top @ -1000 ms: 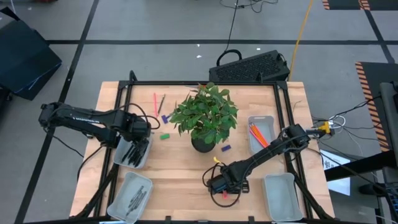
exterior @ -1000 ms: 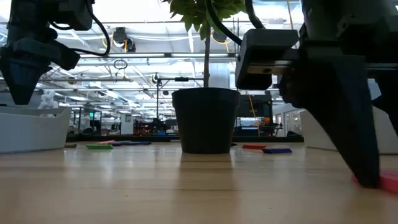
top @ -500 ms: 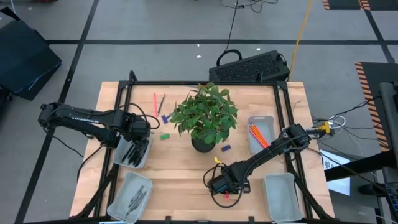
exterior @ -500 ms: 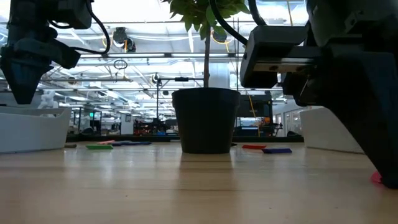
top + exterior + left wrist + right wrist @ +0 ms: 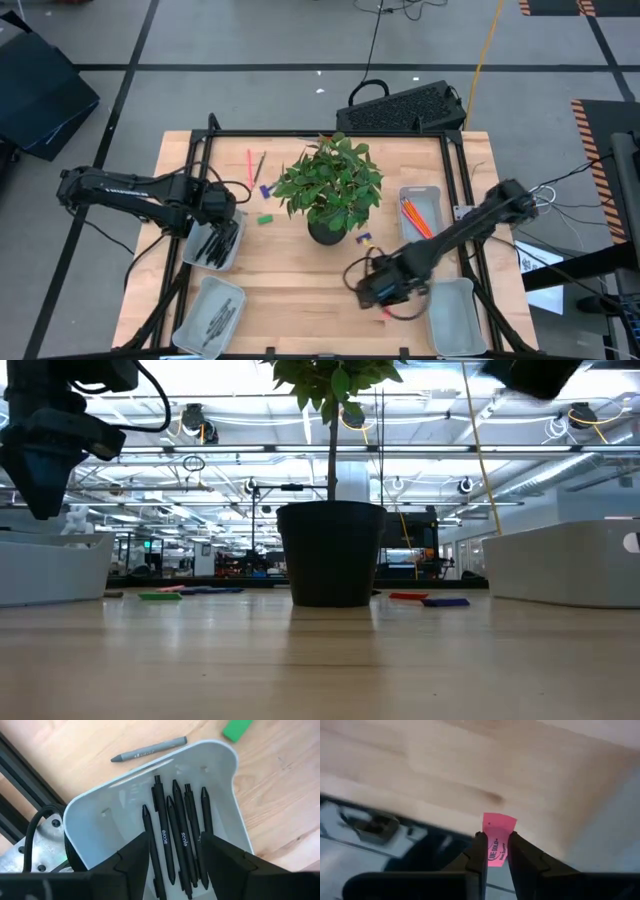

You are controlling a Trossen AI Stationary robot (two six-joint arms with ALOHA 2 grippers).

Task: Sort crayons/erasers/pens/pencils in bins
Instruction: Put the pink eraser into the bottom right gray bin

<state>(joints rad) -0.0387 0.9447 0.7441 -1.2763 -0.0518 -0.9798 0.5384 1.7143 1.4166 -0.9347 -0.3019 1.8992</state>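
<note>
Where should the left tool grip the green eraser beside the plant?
Straight down, closing across its narrow width at mid-length. The green eraser lies flat and low on bare table, nothing touching it, so only its sides offer purchase. The left tool, open over the pens bin, looks nearest; the right tool holds a pink eraser.

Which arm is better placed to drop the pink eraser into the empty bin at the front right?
The right. Its gripper already has its jaws shut on the pink eraser and sits right beside that bin. The left gripper hovers open over the pen bin across the table.
</note>
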